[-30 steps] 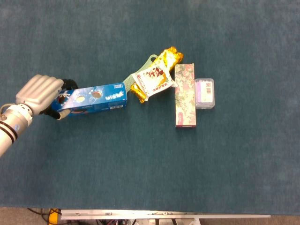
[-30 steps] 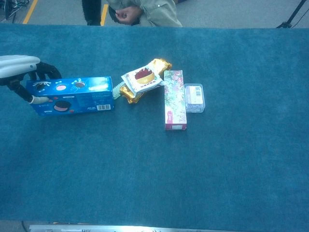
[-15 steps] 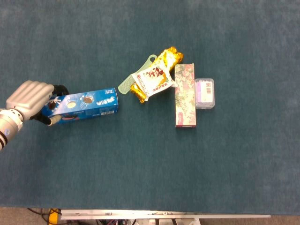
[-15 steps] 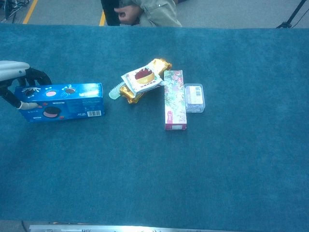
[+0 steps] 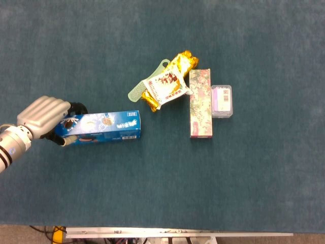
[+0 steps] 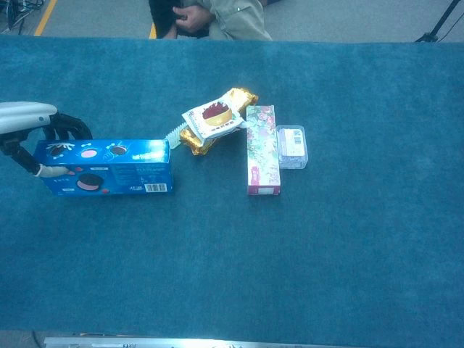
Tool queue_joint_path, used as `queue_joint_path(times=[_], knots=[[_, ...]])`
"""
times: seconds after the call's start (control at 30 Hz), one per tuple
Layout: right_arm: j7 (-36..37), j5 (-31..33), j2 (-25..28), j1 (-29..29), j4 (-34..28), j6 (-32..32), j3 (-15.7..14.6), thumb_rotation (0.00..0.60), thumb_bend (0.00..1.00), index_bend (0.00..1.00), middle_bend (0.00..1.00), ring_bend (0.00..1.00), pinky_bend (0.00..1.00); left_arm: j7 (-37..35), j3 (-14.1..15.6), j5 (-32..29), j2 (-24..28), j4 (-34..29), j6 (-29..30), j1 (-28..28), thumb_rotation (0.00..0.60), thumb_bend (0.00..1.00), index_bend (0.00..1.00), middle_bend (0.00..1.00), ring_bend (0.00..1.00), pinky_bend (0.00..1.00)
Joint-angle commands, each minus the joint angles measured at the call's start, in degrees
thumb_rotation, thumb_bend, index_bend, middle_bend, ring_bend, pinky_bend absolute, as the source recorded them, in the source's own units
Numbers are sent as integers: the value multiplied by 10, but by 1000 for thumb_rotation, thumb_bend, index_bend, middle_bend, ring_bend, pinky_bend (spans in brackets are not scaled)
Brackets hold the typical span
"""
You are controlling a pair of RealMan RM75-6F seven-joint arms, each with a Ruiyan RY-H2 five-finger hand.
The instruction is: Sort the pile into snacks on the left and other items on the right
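Note:
My left hand grips the left end of a blue cookie box, which lies lengthwise left of the pile. The pile holds a white snack packet on a gold wrapped snack, with a pale green comb-like tool sticking out at its left. Right of them lie a long floral box and a small clear plastic case. My right hand is not in either view.
Teal cloth covers the table. A person sits behind the far edge. The table's near edge shows as a metal rail.
My left hand first dragged the cookie box left, away from the pile, then brought it back right and nearer to me. The pile has not shifted.

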Motion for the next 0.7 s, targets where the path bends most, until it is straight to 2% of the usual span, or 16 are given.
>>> queue_joint_path(times=[0.03,0.13,0.23,0.43,0.7], knots=[[-1,1,2,-1,-2,2,1,600,9,476,421,350,466,-8,8,11,2,8,-14,-9,600,326,354,351,307,428],[-2,3,3,-3,-4,4,1,600,10,476,421,351,466,-9,11,12,9,3,-28,-17,600,326,126,192,150,325],[-3,3,3,-3,-4,4,1,600,10,476,421,351,466,-5,13,11,16,-3,-37,-23,600,326,23,114,77,264],[0,3,2,-3,-2,3,1,600,9,476,421,351,466,5,9,-2,34,-18,-40,-27,600,325,0,79,52,231],[5,-2,-1,2,3,-4,-1,600,10,476,421,350,466,24,-28,-30,30,-27,3,-26,600,326,6,89,62,231]])
